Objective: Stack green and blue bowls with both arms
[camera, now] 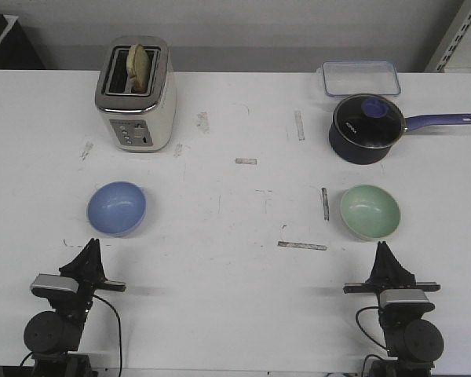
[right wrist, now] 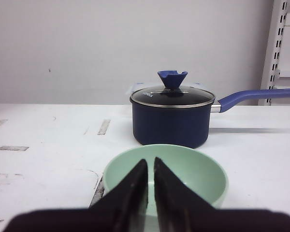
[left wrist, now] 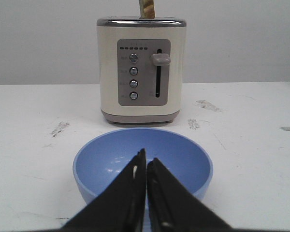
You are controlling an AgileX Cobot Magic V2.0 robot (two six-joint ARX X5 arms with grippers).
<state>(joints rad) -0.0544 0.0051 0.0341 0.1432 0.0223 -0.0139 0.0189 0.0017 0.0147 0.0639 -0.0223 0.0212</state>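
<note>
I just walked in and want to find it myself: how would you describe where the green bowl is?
Start at the dark blue saucepan with a glass lid on the right half of the white table. Just in front of it, nearer the robot, sits the small pale mint green bowl, ahead of the right hand. The only other bowl, round and periwinkle blue, lies far left.

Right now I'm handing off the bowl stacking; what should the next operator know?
Left pincer: shut, empty, just short of the blue bowl.
Right pincer: shut, empty, just short of the green bowl.
Bowls: both upright and empty on the table, far apart. The toaster stands behind the blue one, the saucepan behind the green.
Done: nothing grasped yet.
Left: open both pincers, grip a bowl, stack the two bowls.
</note>
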